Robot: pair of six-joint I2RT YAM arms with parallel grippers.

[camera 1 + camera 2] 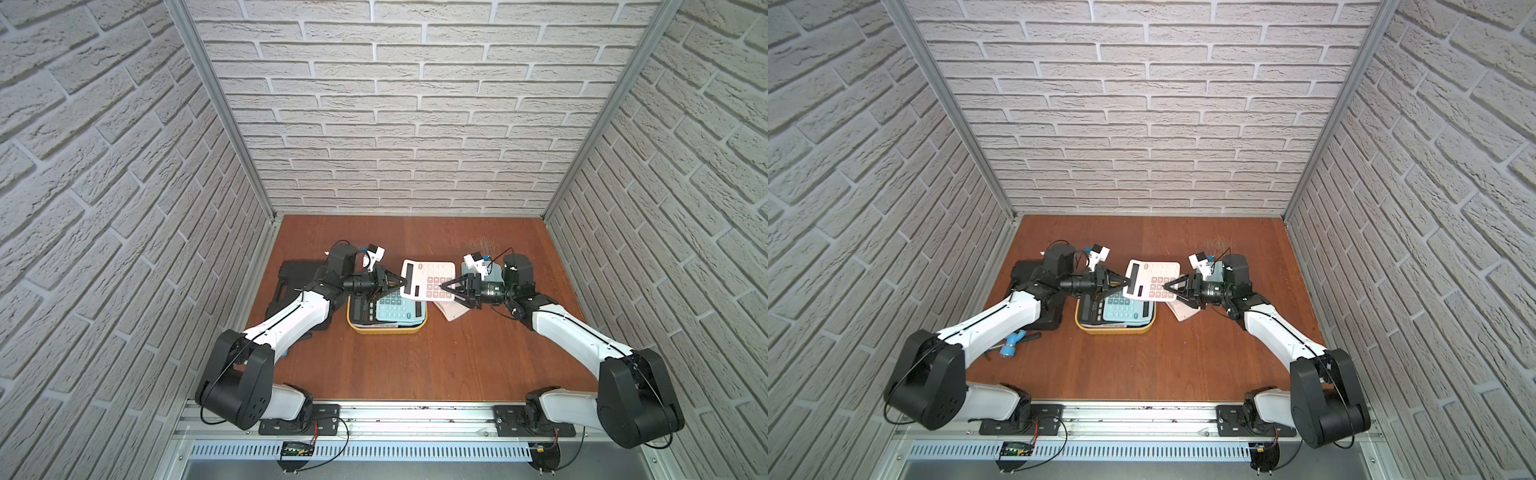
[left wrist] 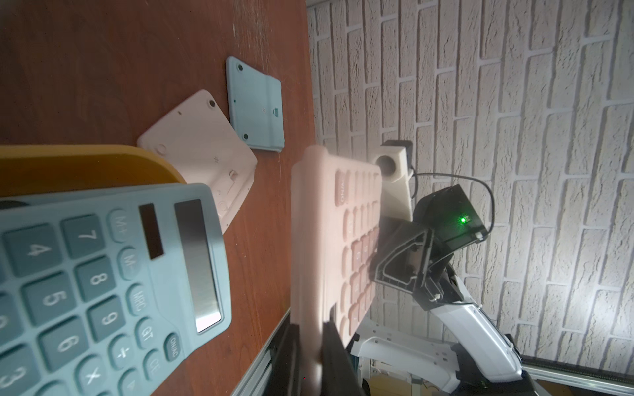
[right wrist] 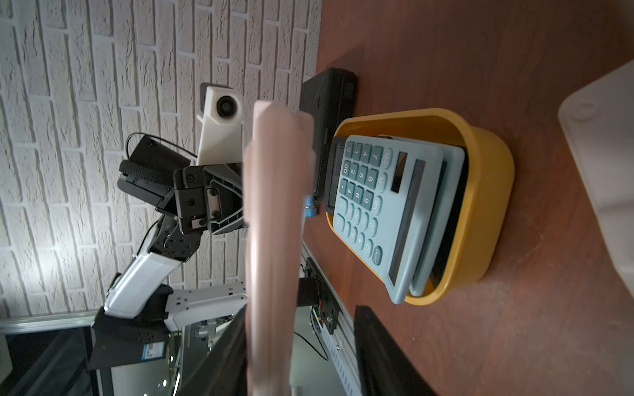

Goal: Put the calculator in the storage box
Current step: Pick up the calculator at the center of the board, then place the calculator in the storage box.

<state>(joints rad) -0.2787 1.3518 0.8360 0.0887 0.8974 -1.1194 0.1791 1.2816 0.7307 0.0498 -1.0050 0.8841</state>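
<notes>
Your brown wooden table (image 1: 415, 365) sits inside white brick-pattern walls. On it, the yellow storage box (image 1: 386, 331) carries a teal calculator (image 1: 395, 309) stacked on a black calculator (image 1: 360, 311). A pale face-down calculator (image 1: 451, 312) lies just to the right of the box.

Just past the box's far right corner, the pink calculator (image 1: 428, 279) hangs in the air between both grippers, keys up, with its display end toward your left arm. It is pale pink with darker pink keys and a dark display strip.

Your left gripper (image 1: 401, 283) is clamped tight on the display end. Your right gripper (image 1: 444, 286) straddles the key end with its jaws parted. The right wrist view shows a gap beside the edge.
</notes>
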